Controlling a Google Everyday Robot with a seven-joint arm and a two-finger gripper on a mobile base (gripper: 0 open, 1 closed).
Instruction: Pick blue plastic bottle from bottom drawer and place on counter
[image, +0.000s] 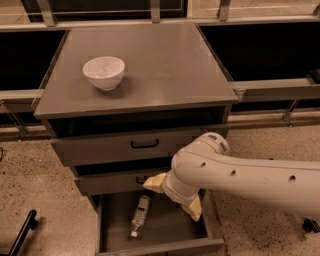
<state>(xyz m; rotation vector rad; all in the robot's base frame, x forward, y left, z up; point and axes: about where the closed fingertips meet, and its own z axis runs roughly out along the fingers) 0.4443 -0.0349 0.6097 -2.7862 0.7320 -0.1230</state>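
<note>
The blue plastic bottle (140, 214) lies on its side in the open bottom drawer (155, 247), left of centre, white cap toward the front. My gripper (174, 196) hangs over the drawer's right half, just right of the bottle and not touching it. Its two cream fingers (155, 182) stand apart, open and empty. The pale arm reaches in from the right and hides part of the drawer's right side. The grey counter (160, 65) tops the cabinet above.
A white bowl (104, 72) stands on the counter's left part. Two shut upper drawers with black handles (144, 144) sit above the open one. A black object (22, 232) lies on the speckled floor at lower left. Rails run behind the cabinet.
</note>
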